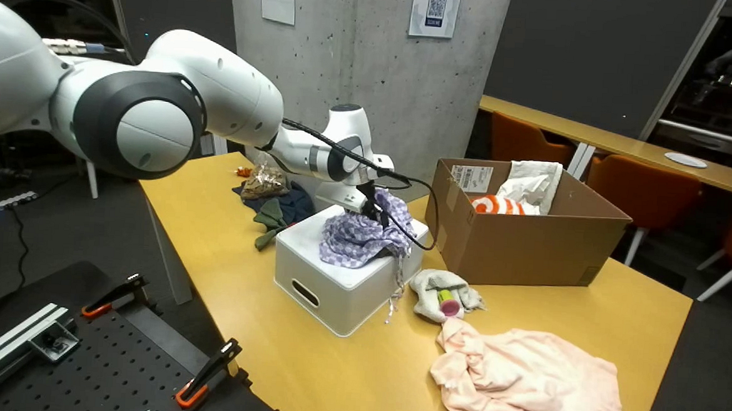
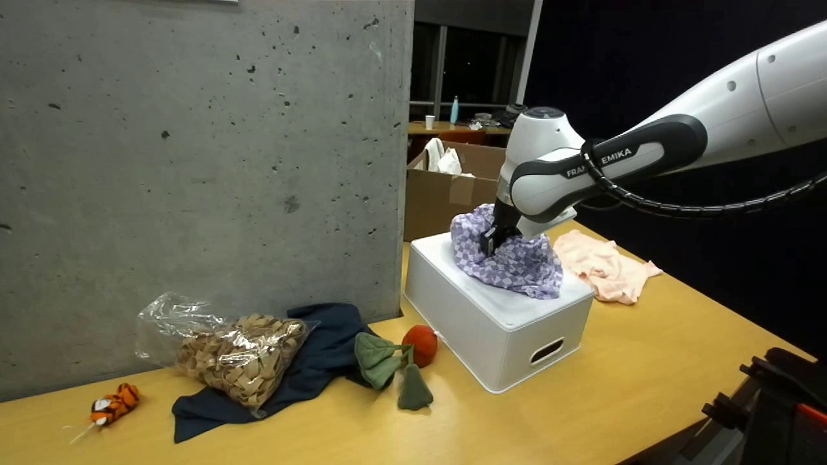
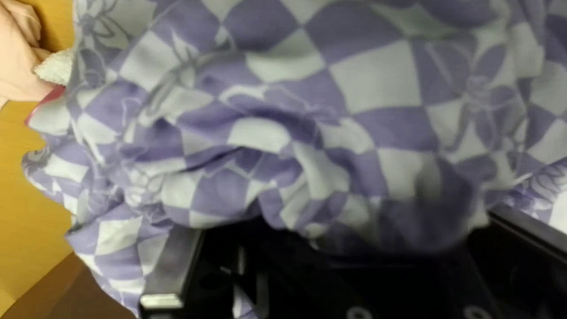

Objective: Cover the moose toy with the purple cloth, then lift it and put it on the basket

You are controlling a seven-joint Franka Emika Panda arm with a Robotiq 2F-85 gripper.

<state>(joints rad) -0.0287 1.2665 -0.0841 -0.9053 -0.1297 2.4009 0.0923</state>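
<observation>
Tabletop (image 1: 357,380): bright to me
Plastic bag (image 2: 249,352): I catch glare
Purple cloth (image 3: 288,124): partly blurred in my wrist view

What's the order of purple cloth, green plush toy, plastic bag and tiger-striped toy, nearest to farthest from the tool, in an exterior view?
1. Purple cloth: touching the tool, atop the white box.
2. Green plush toy: beside the box.
3. Plastic bag: partly on dark cloth.
4. Tiger-striped toy: beyond the bag, leftmost.
</observation>
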